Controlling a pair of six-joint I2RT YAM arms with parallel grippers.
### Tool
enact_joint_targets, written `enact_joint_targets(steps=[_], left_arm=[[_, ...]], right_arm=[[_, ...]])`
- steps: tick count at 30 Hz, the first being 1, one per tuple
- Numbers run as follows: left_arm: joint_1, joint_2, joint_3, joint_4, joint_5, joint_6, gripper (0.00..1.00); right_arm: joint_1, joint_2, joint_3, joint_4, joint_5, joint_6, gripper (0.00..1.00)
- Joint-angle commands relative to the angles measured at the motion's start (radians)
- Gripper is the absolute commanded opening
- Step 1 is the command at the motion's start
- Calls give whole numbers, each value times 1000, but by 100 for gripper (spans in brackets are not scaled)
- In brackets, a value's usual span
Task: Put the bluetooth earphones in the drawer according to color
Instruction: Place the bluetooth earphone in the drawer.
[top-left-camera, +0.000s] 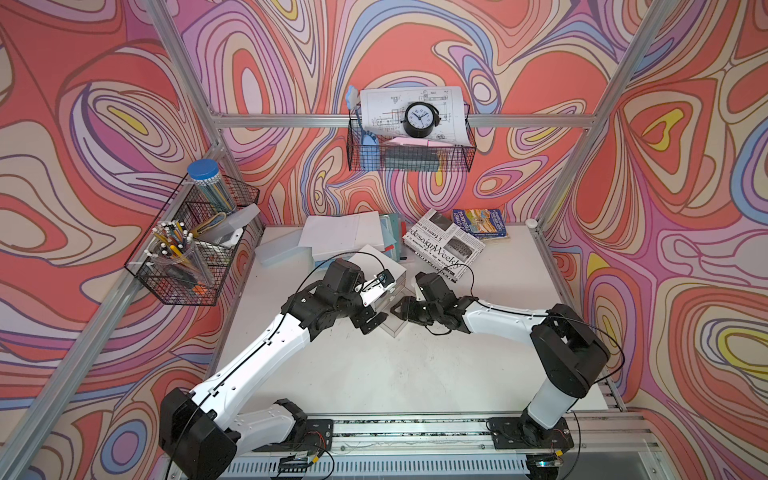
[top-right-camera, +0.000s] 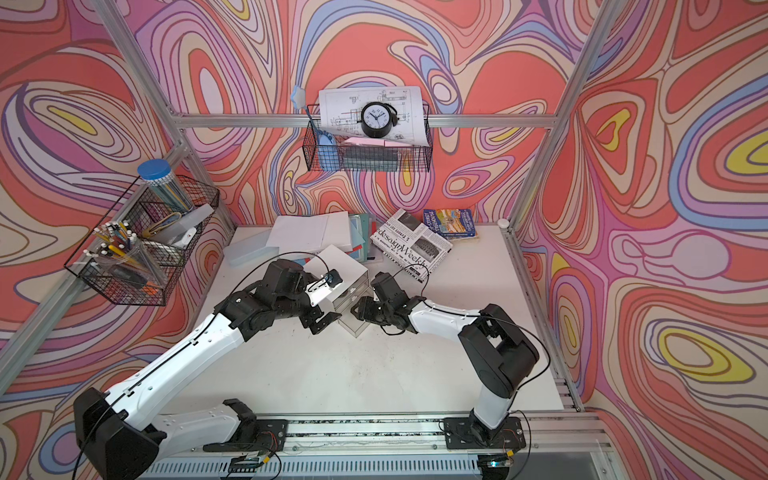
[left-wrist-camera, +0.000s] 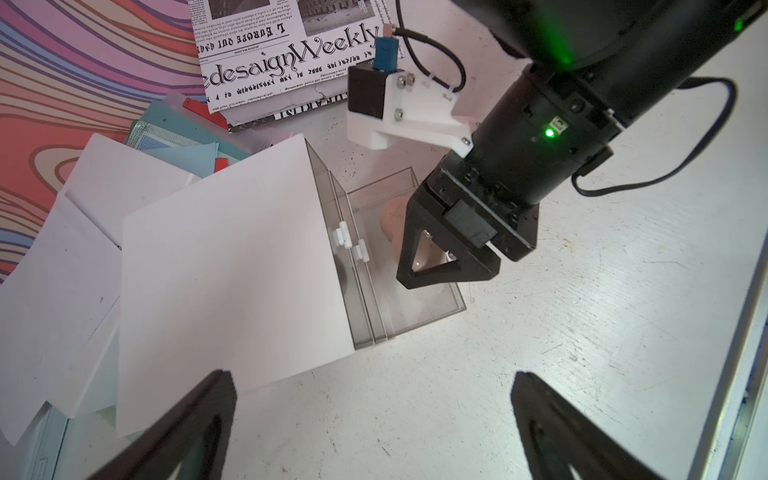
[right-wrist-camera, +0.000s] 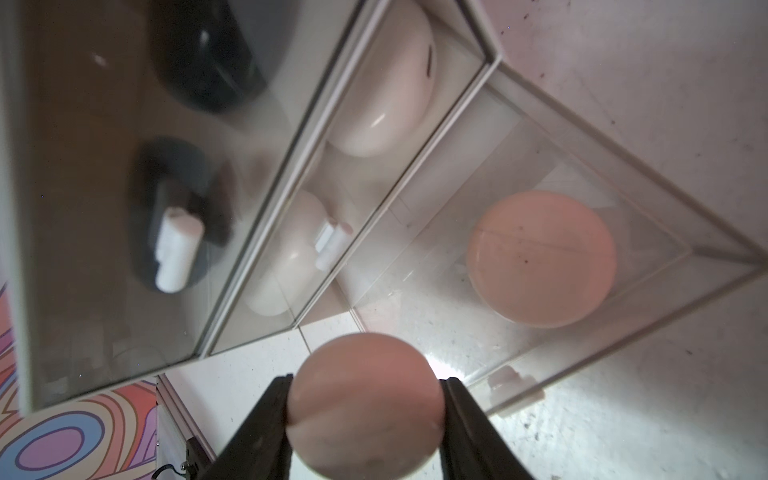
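Swirling pink, orange and lilac wallpaper (top-left-camera: 83, 124) closes in a white tabletop (top-left-camera: 395, 374). At the middle of both top views stands a small drawer unit (top-left-camera: 384, 266) with a white lid and smoky clear fronts. Its bottom drawer (left-wrist-camera: 419, 299) is pulled out across the table, and one pink case (right-wrist-camera: 540, 259) lies inside it. The middle drawer (right-wrist-camera: 353, 178), pushed in, holds two white cases (right-wrist-camera: 386, 91). The top drawer (right-wrist-camera: 83, 124), also pushed in, shows two black cases (right-wrist-camera: 203, 62) (one sits half hidden behind the white handle). The right gripper (right-wrist-camera: 366, 379) hangs over the open drawer with its jaws clamped on a second pink case (right-wrist-camera: 365, 419); whether that case touches the drawer floor cannot be told. The left gripper (left-wrist-camera: 372, 376) hangs just beside the unit's front corner, jaws wide apart with nothing between them. At the left of a top view, a wire basket (top-left-camera: 174, 286) fixed to the frame holds a clear cup of pens (top-left-camera: 178, 245) and a pencil tube (top-left-camera: 210, 187) with a blue lid. At the upper middle, a second wire basket (top-left-camera: 415, 164) on the back rail carries a black clock (top-left-camera: 419, 119) and a drawing sheet (top-left-camera: 386, 104). Behind the unit lie loose papers (top-left-camera: 340, 235) and a newspaper (top-left-camera: 444, 249).
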Motion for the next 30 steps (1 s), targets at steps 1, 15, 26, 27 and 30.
enact_joint_targets(steps=[1, 15, 26, 27, 30], left_arm=[[4, -3, -13, 7, -2, -7, 99], [4, -4, -5, -9, 7, -6, 99], [3, 7, -3, -10, 17, -12, 98], [2, 4, -3, -10, 21, -11, 98], [3, -4, -8, 1, 32, -13, 98]], right_arm=[[7, -16, -13, 21, 24, 17, 0], [10, 31, 23, 12, 16, 29, 9], [10, 29, 5, 22, 25, 31, 67], [9, 38, 23, 7, 18, 23, 68], [10, 42, 44, -1, 21, 15, 73]])
